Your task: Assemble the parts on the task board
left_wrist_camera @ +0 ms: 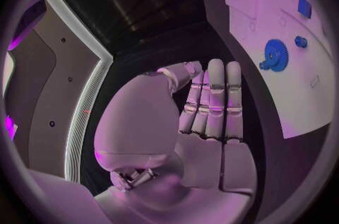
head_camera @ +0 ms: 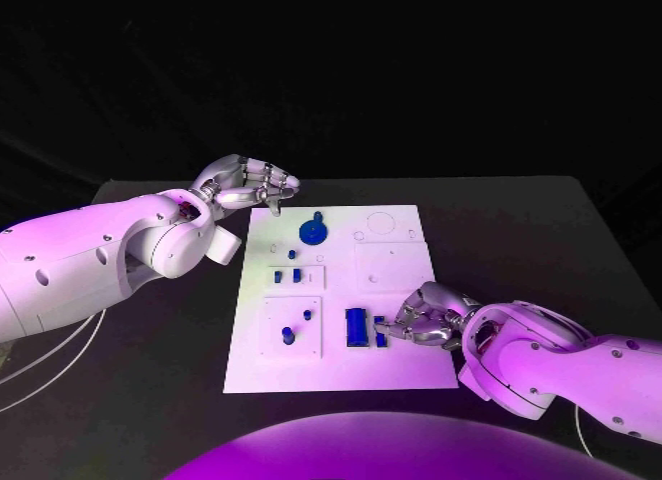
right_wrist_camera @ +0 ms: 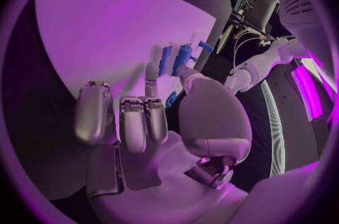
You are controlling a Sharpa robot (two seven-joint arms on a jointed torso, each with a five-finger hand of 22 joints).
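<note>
The white task board [head_camera: 338, 300] lies mid-table. On it are a blue gear [head_camera: 315, 232], small blue parts [head_camera: 288, 276] in the middle recess, two more [head_camera: 291, 334] in the near left recess, and a long blue block [head_camera: 357, 327]. My right hand [head_camera: 425, 318] is well above the board's near right part. It is shut but holds nothing, above a small blue part [head_camera: 380, 335] beside the block. My left hand [head_camera: 248, 185] hovers off the board's far left corner, fingers curled together, holding nothing. The gear [left_wrist_camera: 276, 55] lies beside it.
The black table [head_camera: 533, 240] has bare room to the right of the board and at the near left. A white cable [head_camera: 43, 365] runs along the table's left side under my left arm.
</note>
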